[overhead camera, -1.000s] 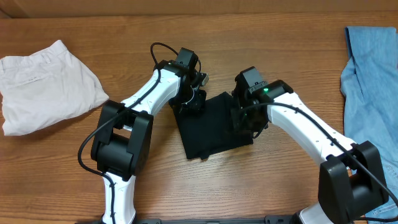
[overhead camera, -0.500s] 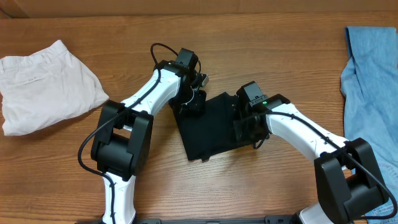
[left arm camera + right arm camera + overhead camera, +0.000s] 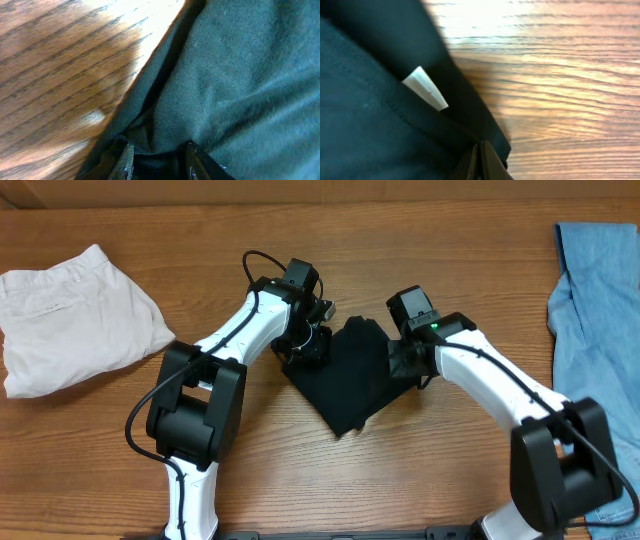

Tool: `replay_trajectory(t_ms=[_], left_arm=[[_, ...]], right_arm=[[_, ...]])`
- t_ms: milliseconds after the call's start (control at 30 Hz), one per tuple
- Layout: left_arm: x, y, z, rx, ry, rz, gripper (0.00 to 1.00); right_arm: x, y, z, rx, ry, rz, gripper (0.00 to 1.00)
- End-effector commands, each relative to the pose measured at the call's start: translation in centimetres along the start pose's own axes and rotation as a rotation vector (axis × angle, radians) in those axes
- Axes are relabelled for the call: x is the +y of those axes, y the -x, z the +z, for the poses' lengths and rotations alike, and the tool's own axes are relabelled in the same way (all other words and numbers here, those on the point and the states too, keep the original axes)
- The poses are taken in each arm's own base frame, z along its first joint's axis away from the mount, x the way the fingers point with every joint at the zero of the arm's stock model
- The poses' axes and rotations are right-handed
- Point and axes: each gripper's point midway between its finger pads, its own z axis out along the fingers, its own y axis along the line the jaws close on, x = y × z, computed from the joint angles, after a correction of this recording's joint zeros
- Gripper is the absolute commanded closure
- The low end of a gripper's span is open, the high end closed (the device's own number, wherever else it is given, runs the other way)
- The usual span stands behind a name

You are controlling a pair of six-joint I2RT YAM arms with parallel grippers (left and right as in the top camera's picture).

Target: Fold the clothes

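The black garment (image 3: 348, 378) lies rumpled on the desk (image 3: 300, 240), between the two grippers. The left gripper (image 3: 306, 346) sits at the garment's upper left corner. In the left wrist view its fingers (image 3: 125, 160) are part open at a bunched fold of the dark cloth, not pinching it. The right gripper (image 3: 404, 366) is at the garment's right edge, its tips pressed together on the hem. A white tag (image 3: 425, 89) pokes out of the cloth just above and to the left of those tips. White shorts (image 3: 75, 320) lie well apart, out past the left gripper. Blue jeans (image 3: 595, 330) lie well out beyond the right gripper.
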Motion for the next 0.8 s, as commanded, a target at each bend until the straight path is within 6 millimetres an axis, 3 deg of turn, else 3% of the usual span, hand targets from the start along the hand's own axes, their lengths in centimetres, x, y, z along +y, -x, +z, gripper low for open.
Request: replay_trajectory(t_ms=[0,167,400,500,633,767], left_arm=[[0.6,-1.3,1.8,0.062,0.013,-0.030,0.62],[0.6,-1.4,1.8,0.063,0.013,-0.030,0.62],[0.6,-1.5,1.8,0.068,0.014,-0.039,0.62],[0.6,-1.6,1.8,0.074,0.014,-0.046,0.62],[0.6,-1.7,1.7,0.078,0.016,-0.047,0.62],[0.6,-1.7,1.7,0.078,0.016,-0.047,0.62]], right_arm=[[-2.3,-0.6,2.5,0.055,-0.095,0.041,0.96],[-3.9,-1.9,4.5,0.101,-0.115,0.075,0.96],[-5.7,-1.9,4.6,0.112,-0.126,0.124,0.94],[-5.7,-1.6,3.5,0.122,-0.129,0.133,0.88],[-5.7,0.0,0.6,0.079,-0.116,0.152,0.82],[-4.0,0.7,-2.5,0.049,0.003,0.163,0.81]])
